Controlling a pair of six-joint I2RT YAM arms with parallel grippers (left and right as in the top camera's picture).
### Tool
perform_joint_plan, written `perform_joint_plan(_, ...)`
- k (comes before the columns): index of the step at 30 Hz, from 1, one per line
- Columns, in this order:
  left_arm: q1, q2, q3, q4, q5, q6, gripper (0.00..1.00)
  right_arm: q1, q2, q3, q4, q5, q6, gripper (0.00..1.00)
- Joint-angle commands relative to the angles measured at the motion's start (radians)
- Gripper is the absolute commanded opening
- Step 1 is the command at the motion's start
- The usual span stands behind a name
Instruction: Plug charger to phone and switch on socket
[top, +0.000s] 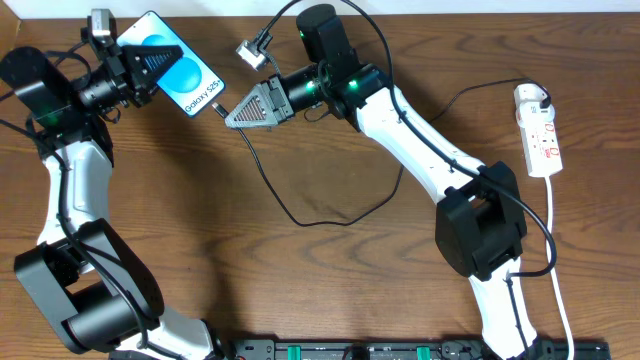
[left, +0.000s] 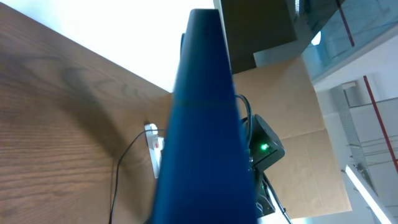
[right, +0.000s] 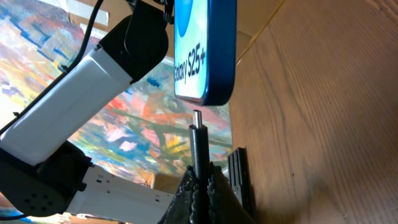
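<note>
Right gripper (right: 199, 190): fingers closed tight on the black body of the charger plug tip (right: 197, 134). Its metal end sticks out at an angle to the fingertips, towards the phone.
Left gripper (top: 148, 62): clamped across the far end of the phone (top: 180, 68), apparently holding it clear of the table (top: 330, 280), screen towards the overhead camera.
Phone from right gripper: off to one side, just beyond the metal end, with a thin gap before the phone's bottom edge.
Axes: the plug's long axis runs roughly along the phone's, aimed a little off the middle of that edge. The port is not visible.
Nearer arm: right; a short straight push towards the phone looks enough.
Charger cable (top: 270, 185): trails slack behind the right gripper.
Socket (top: 538, 130): well behind the right gripper, untouched; switch state too small to tell.
</note>
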Motion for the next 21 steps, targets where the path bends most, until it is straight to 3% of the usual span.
perform_joint_plan(1,-0.015,-0.010,0.007,0.008,0.026,-0.001,0.07,0.010,-0.037,0.014,-0.002,0.002,-0.018,0.01)
perform_joint_plan(21,-0.025,-0.010,0.007,0.008,0.030,0.026,0.07,0.010,-0.037,0.014,-0.001,0.002,-0.018,0.01)
